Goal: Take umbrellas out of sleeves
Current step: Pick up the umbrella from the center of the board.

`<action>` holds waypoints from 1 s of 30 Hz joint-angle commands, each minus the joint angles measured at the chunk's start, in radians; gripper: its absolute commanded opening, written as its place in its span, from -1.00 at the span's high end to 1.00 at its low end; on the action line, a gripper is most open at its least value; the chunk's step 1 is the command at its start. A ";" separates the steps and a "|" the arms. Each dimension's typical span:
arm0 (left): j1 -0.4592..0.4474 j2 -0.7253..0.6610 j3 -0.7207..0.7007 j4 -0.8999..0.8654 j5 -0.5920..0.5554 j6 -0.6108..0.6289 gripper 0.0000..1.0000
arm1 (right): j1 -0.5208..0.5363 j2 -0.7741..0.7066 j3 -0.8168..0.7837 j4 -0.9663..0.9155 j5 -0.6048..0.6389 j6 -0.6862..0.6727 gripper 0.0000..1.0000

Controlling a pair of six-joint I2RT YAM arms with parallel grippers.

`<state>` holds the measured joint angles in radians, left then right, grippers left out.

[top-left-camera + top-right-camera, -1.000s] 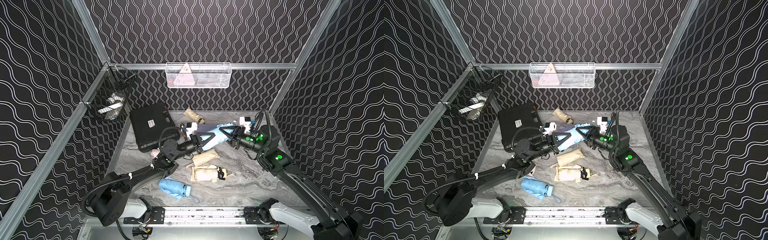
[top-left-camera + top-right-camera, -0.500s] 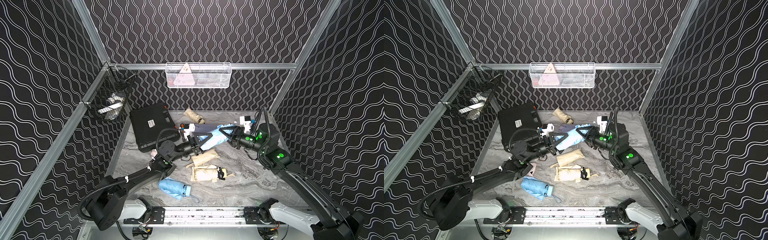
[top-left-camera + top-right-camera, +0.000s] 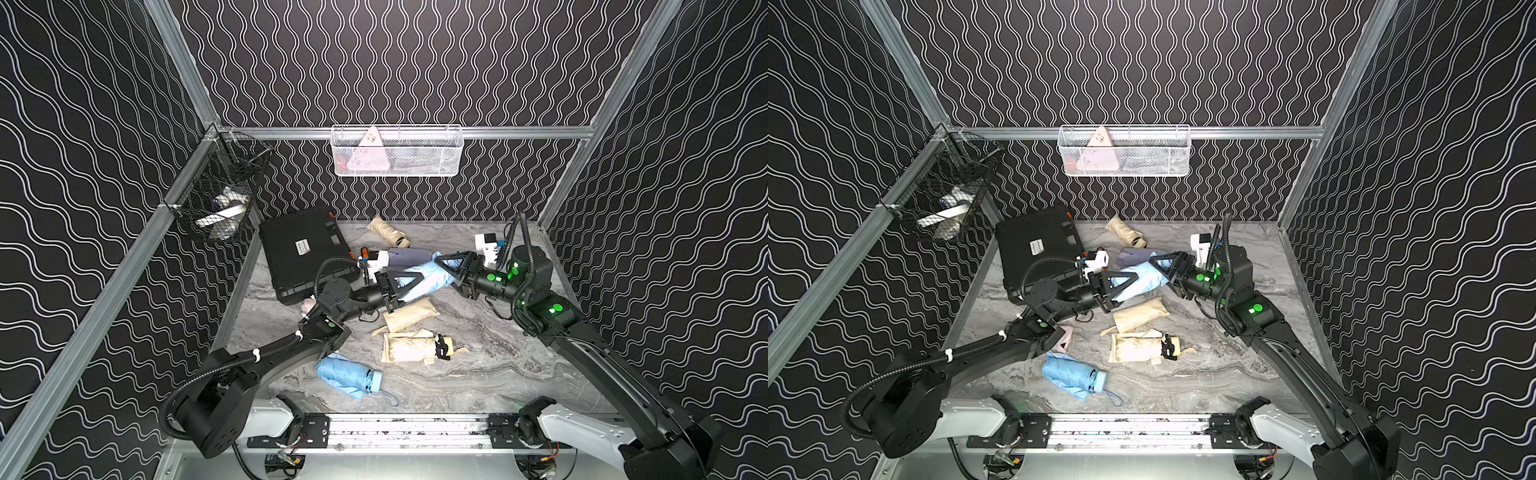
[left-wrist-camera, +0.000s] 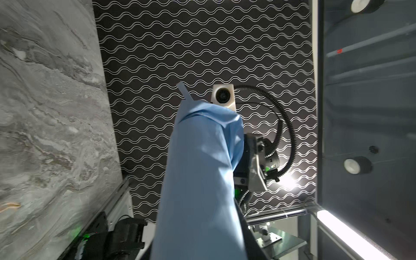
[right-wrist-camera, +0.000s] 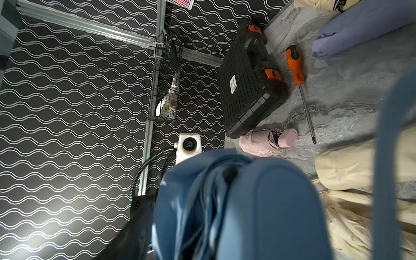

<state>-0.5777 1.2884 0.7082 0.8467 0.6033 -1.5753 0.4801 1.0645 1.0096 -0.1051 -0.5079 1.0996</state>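
Roughly at the middle of the worktop (image 3: 478,365), the light blue sleeve (image 3: 428,277) hangs tilted, clear of the surface, between the 2 arms. The left gripper (image 3: 409,283) pinches its lower end; in the left wrist view the smooth tube rises straight out of it. The right gripper (image 3: 444,269) stands spread around the higher end, where the sleeved umbrella (image 5: 225,213) shows bunched blue folds, with a gap beside 1 finger (image 5: 394,157).

Toward the front edge lie a cream sleeve (image 3: 409,318), then a cream umbrella (image 3: 409,349) with a black strap, then a bare light blue umbrella (image 3: 349,376). A lilac sleeve (image 3: 405,257) sits just behind the held one. A pink umbrella (image 5: 267,141) lies against the black hard case (image 3: 303,253) by the left edge, with an orange-handled screwdriver (image 5: 295,65) beside the case.
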 commanded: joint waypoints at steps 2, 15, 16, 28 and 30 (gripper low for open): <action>0.023 -0.045 0.084 -0.312 0.107 0.254 0.58 | -0.019 -0.027 0.032 -0.141 -0.003 -0.087 -0.62; 0.245 -0.026 0.219 -0.586 0.514 0.557 0.57 | -0.261 -0.094 0.093 -0.453 -0.184 -0.184 -0.73; 0.257 -0.022 0.206 -0.511 0.536 0.510 0.57 | -0.276 -0.084 0.063 -0.396 -0.266 -0.147 -0.72; 0.292 0.221 0.131 0.636 0.603 -0.360 0.60 | -0.301 -0.046 -0.066 0.022 -0.536 0.060 -0.36; 0.295 0.218 0.137 0.614 0.617 -0.354 0.60 | -0.301 -0.033 -0.037 -0.046 -0.544 0.007 -0.36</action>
<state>-0.2836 1.5150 0.8280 1.2655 1.1732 -1.8107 0.1795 1.0206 0.9447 -0.1677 -0.9966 1.1393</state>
